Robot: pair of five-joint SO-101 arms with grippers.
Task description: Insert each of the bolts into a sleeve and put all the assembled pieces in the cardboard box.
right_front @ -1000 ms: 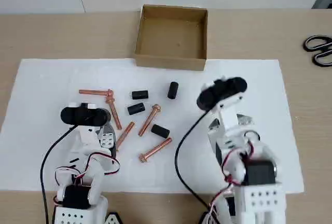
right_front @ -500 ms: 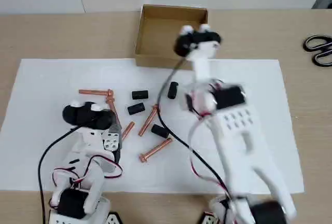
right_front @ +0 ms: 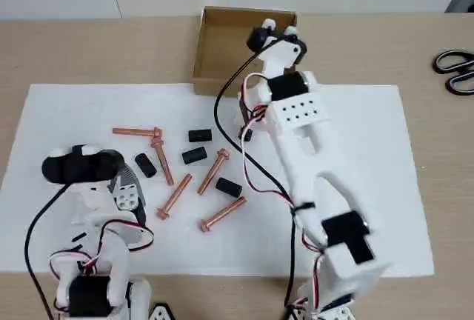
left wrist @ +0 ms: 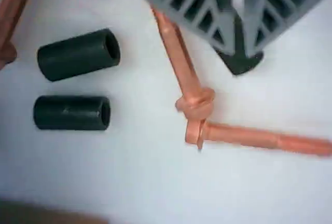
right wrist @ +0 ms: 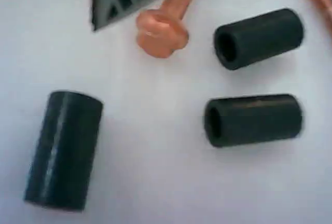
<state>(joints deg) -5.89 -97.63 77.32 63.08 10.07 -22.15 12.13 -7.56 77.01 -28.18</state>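
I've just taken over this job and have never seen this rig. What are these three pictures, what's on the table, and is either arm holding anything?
Two small robot arms sit side by side at a table. The high view looks down from above. In it the left arm sits low, and the right arm stretches toward the box. The other two pictures come from a camera on each arm's wrist and show the parts close up. Five copper bolts and several black sleeves lie on a white sheet, none of them joined yet. A pair of scissors lies off to one side. Every part I can see rests on the sheet, so nothing looks held.
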